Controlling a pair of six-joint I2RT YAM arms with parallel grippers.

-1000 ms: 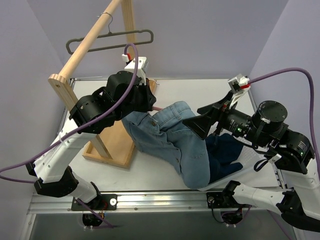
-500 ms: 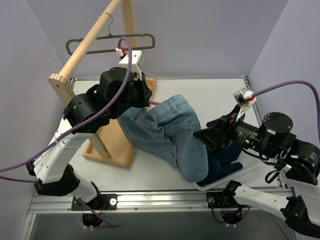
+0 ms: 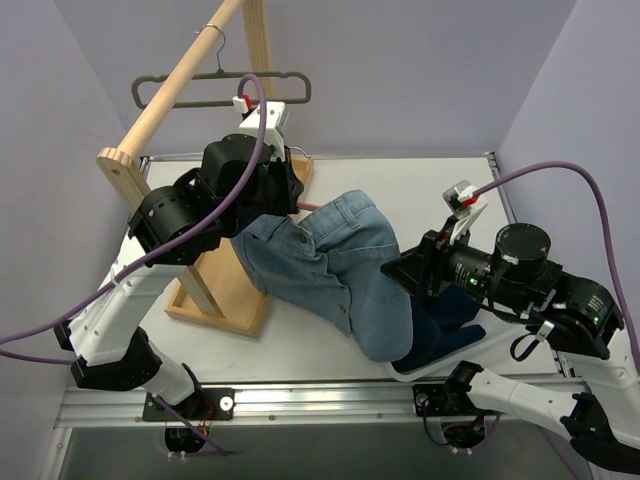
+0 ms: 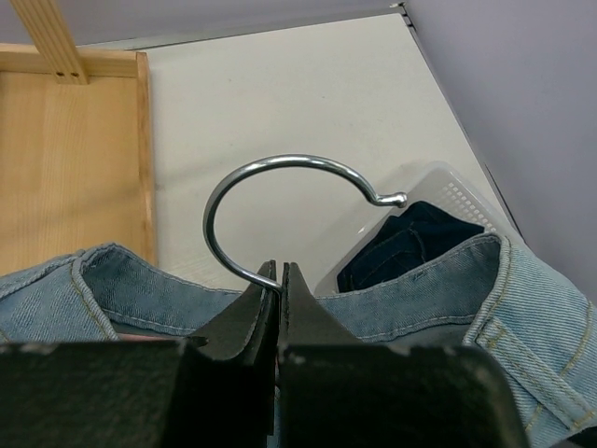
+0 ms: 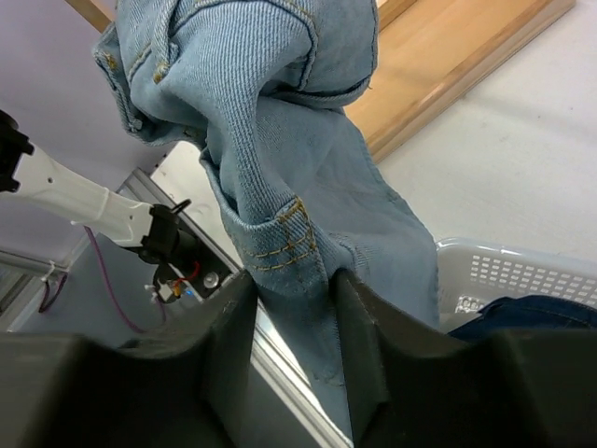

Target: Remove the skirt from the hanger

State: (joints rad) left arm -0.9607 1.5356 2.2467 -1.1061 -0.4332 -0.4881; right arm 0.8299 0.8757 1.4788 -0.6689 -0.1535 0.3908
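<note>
The light blue denim skirt (image 3: 330,265) hangs slanted between my two arms. Its waistband (image 4: 420,289) sits just below the hanger's metal hook (image 4: 280,160). My left gripper (image 4: 278,267) is shut on the foot of that hook and holds it above the table. Most of the rest of the hanger is hidden under the denim. Lower down, my right gripper (image 5: 294,280) is closing on a fold of the skirt (image 5: 280,140) near a stitched pocket corner, with cloth between both fingers. In the top view the right gripper (image 3: 396,268) meets the skirt's right edge.
A wooden rack (image 3: 160,100) with a flat base (image 3: 230,295) stands at the left; a grey empty hanger (image 3: 220,80) hangs on its rail. A white basket (image 3: 420,370) with dark blue clothing (image 3: 450,310) lies below the skirt's lower end. Purple walls close both sides.
My right gripper's jaws went from wide open to mostly closed around the skirt's fold. The left arm lifted the hanger slightly a second ago, then held still.
</note>
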